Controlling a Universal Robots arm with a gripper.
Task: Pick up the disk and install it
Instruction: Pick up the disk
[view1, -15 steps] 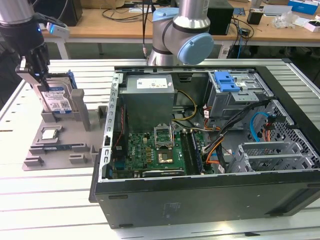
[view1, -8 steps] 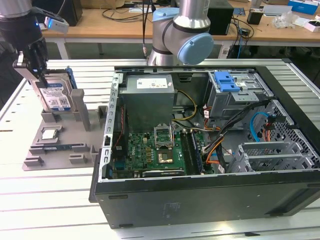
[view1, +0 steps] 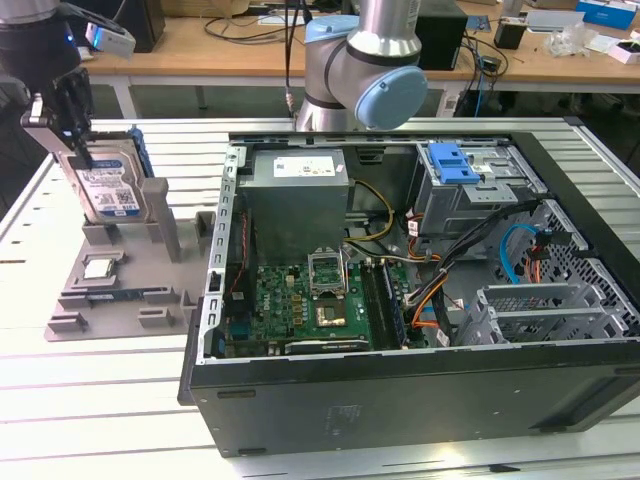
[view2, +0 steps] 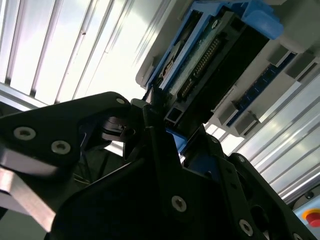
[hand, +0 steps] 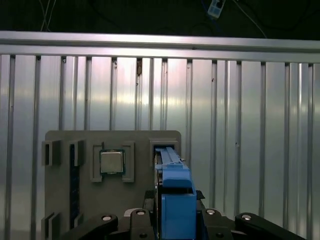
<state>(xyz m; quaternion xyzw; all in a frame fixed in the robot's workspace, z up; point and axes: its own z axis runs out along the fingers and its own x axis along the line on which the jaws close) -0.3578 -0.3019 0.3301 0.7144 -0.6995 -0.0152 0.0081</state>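
Note:
The disk (view1: 105, 188) is a silver drive with a white-and-blue label and a blue frame. It stands on edge, slightly tilted, at the grey fixture (view1: 110, 292) on the exterior view's left. My black gripper (view1: 72, 135) comes down from above and is shut on the disk's upper edge. In the first wrist view the disk's blue frame (hand: 177, 200) sits between my fingers (hand: 105, 220). The second wrist view shows the disk's connector edge (view2: 210, 55) just beyond the gripper (view2: 160, 117). The disk's lower end is at the fixture's upright posts; I cannot tell whether it touches them.
An open computer case (view1: 400, 385) lies on the slatted metal table, right of the fixture. Its drive cage with a blue latch (view1: 455, 160) is at the back right. A small square chip (hand: 112, 162) rests in a fixture pocket. The arm's base (view1: 360, 70) rises behind the case.

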